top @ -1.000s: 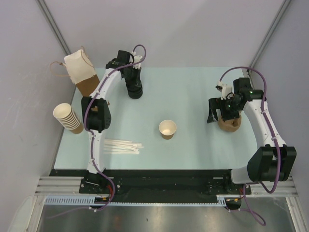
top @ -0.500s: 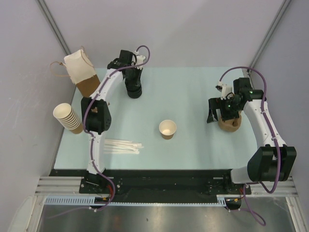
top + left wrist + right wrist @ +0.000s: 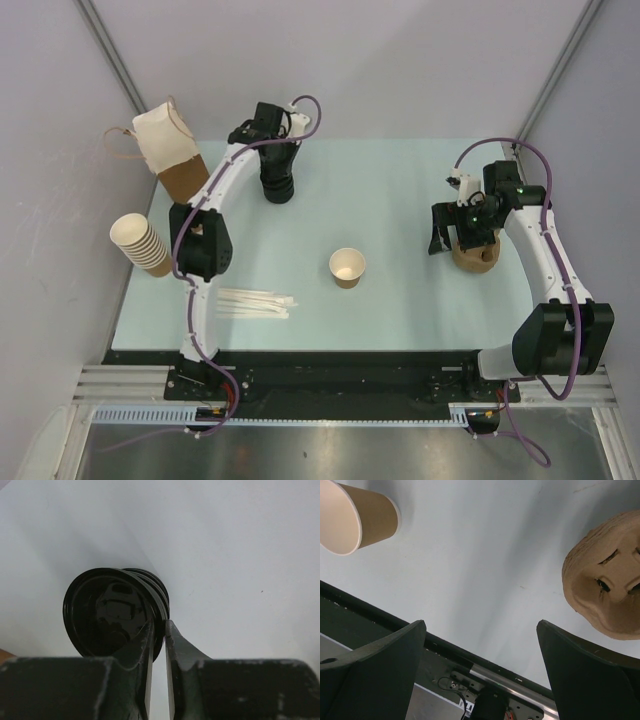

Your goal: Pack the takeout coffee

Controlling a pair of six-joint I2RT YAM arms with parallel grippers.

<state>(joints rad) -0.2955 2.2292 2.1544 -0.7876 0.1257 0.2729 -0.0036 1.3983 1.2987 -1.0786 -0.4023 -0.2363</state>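
Plainly, the left pincer [image 3: 159, 630] was nipped narrow on a black lid's [image 3: 107, 612] rim, the upright, uncapped cup [image 3: 347, 268] standing well apart toward the bases and rightward, roughly as far from the wide-open right pincer [image 3: 481, 625].

Glossy black plastic lids [image 3: 112, 612], matt kraft paper cup [image 3: 347, 267], rough pulp tray [image 3: 607, 575]

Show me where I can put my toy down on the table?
Biggest bare patch: the far middle, between the black lids and the cardboard cup tray. Also the near right, past the open brown cup. The left is crowded: paper bag, cream cups, sticks.
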